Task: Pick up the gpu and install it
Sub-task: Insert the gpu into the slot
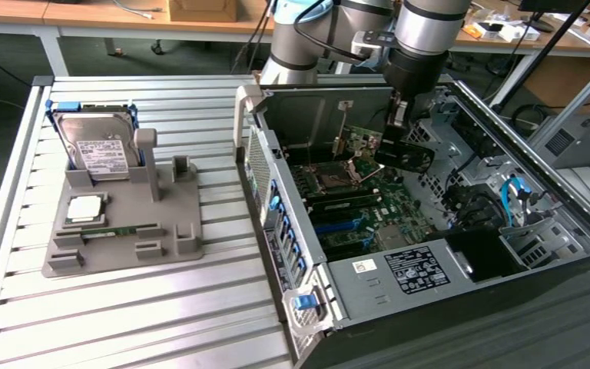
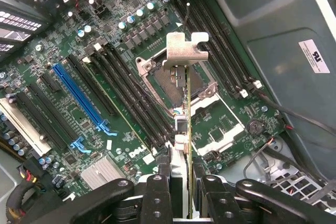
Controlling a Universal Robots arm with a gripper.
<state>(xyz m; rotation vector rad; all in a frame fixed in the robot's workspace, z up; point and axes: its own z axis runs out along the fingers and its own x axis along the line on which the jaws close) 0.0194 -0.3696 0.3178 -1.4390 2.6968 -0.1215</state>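
Bench insp., my station. Support: silver ribbed aluminium-profile table top point(image 1: 120, 323), slats running across the exterior view, grey frame rail along exterior view's left edge.

Two items directly on it:
1. Flat grey plastic fixture plate w/ upright posts point(image 1: 177, 231). Sits flat on exterior view's left half, near the rail, apart from item 2.
2. Grey-and-black metal desktop computer case point(image 1: 377, 280). Lies on its side, open face up, on exterior view's right half.

Dark matte surface point(image 1: 541, 323) under the case's right portion. Can't tell if it is a mat or a separate top.
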